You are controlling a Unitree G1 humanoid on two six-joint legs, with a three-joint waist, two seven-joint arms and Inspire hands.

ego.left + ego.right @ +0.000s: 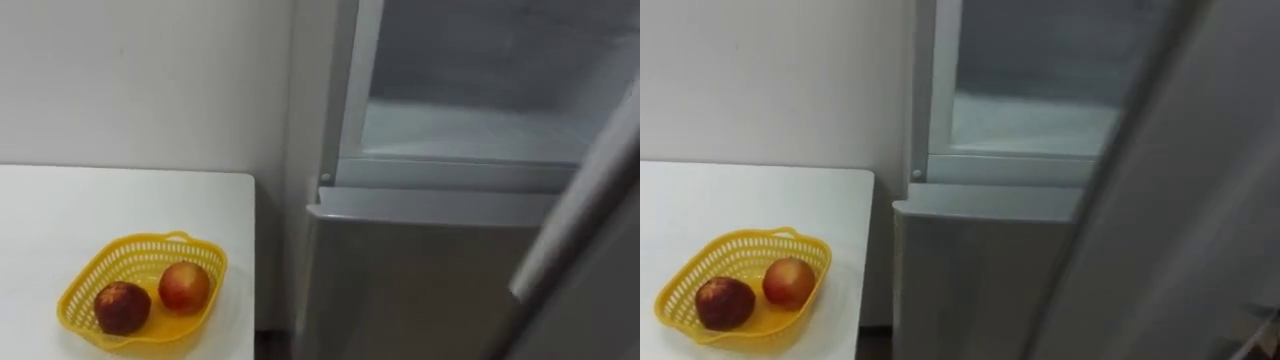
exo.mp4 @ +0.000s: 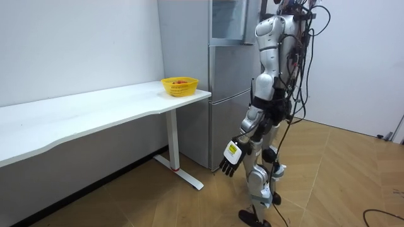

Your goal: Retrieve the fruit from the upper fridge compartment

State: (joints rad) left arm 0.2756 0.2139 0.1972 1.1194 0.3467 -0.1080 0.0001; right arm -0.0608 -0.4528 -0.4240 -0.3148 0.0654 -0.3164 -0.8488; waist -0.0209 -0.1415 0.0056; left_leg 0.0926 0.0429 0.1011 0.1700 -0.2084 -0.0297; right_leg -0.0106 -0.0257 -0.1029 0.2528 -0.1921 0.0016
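The upper fridge compartment (image 1: 470, 130) stands open in front of me, and the part of its pale shelf that I see is bare. Its grey door (image 1: 575, 215) is swung out and crosses the right side of the eye views. Below it the lower fridge door (image 1: 400, 290) is closed. In the room view I stand upright, close to the fridge (image 2: 230, 63) and facing it. My left hand (image 2: 230, 157) hangs open at my side near knee height, holding nothing.
A yellow basket (image 1: 100, 275) with two reddish fruits (image 1: 184, 286) sits on the white table (image 1: 60, 200) to my left, near the corner beside the fridge. The long table (image 2: 95, 110) runs along the wall. Wooden floor lies behind me.
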